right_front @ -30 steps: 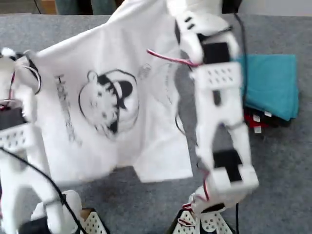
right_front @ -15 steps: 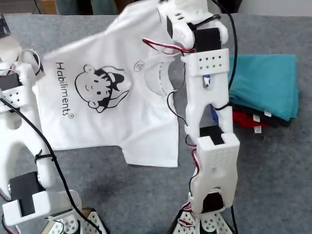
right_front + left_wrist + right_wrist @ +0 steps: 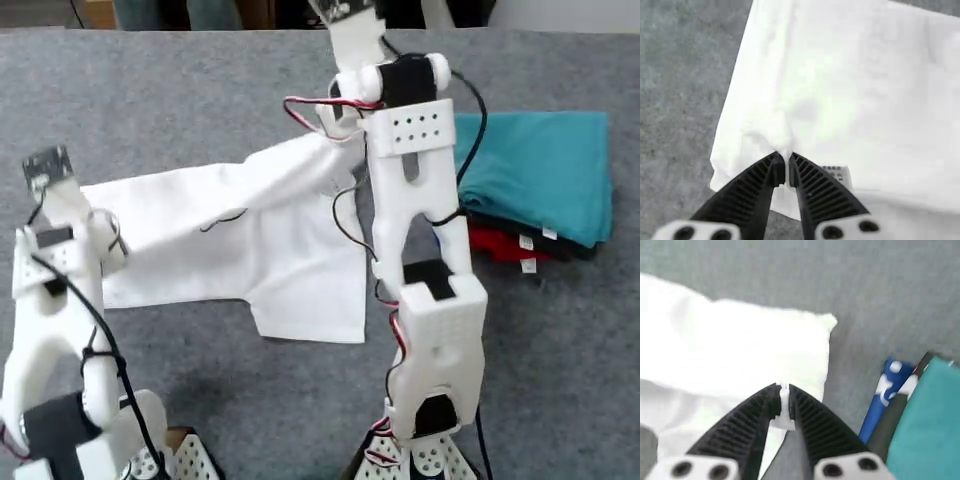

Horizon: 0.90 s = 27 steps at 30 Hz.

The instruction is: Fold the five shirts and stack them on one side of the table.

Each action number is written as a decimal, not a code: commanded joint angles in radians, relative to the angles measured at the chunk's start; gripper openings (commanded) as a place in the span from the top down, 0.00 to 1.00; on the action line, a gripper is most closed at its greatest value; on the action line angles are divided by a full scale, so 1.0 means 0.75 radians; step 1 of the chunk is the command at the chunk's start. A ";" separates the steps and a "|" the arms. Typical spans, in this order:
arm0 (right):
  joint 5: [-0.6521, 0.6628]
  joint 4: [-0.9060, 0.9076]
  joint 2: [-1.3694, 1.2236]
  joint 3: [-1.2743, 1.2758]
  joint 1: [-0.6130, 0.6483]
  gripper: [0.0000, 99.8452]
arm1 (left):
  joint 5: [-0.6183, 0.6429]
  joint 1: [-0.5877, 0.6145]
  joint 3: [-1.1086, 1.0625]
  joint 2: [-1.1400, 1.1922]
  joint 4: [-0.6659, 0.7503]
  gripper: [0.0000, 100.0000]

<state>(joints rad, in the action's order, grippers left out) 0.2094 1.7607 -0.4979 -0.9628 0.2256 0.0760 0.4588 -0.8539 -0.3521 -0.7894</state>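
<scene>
Left gripper point(image 3: 783, 169) and right gripper point(image 3: 784, 399) each have jaws clamped on an edge of the white shirt point(image 3: 250, 240)

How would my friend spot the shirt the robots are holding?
In the middle of the grey table lies a white shirt, pinched by the left gripper and right gripper. Unlike the neat stack beside it, topped with teal, it's white and spread out.

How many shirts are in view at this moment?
5. White fabric shirt lies centrally, pinched by left gripper and right gripper. Teal shirt folded at right, over black shirt, red shirt, blue shirt edges. More may be hidden.
</scene>
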 commanded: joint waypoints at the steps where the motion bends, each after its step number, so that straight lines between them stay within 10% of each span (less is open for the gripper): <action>1: -0.004 -0.006 0.242 0.318 0.004 0.99 | -0.010 0.071 -0.128 -0.104 0.153 0.97; 18: 0.006 -0.812 1.274 2.208 0.018 0.99 | -0.037 0.114 -0.058 0.190 0.311 0.97; 27: 0.010 -0.931 1.353 2.448 0.010 0.99 | -0.233 0.116 -0.050 0.209 0.309 0.97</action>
<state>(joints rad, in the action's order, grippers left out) 0.2064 1.0840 0.4841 0.8692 0.2409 -0.0806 0.5294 -0.9291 -0.1972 -0.5639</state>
